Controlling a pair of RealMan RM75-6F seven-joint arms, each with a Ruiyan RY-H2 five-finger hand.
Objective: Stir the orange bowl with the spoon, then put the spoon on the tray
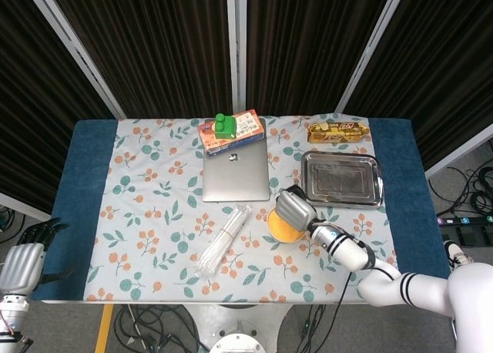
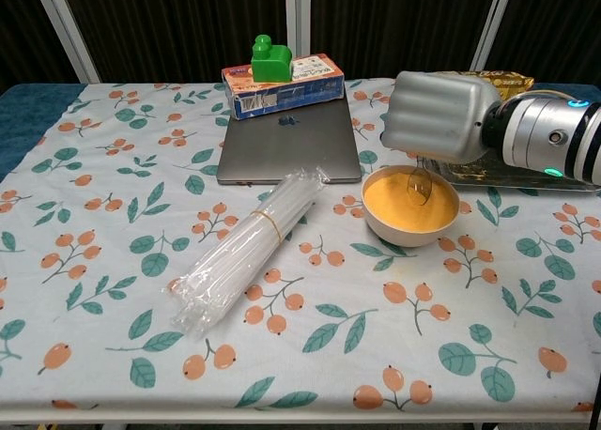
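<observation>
The orange bowl (image 2: 409, 207) (image 1: 279, 230) sits on the flowered cloth right of centre. My right hand (image 2: 441, 118) (image 1: 296, 210) hovers over its far rim and holds a spoon (image 2: 419, 185) whose bowl end dips into the orange bowl. The metal tray (image 1: 341, 178) lies behind the bowl to the right, its edge (image 2: 462, 178) partly hidden by my right hand in the chest view. My left hand (image 1: 21, 262) hangs off the table's left edge, fingers apart, holding nothing.
A grey laptop (image 2: 288, 148) lies behind the bowl to the left, with a boxed item (image 2: 284, 84) and a green block (image 2: 271, 58) at its far end. A bundle of clear straws (image 2: 239, 252) lies at centre. A snack packet (image 1: 337, 130) is beyond the tray.
</observation>
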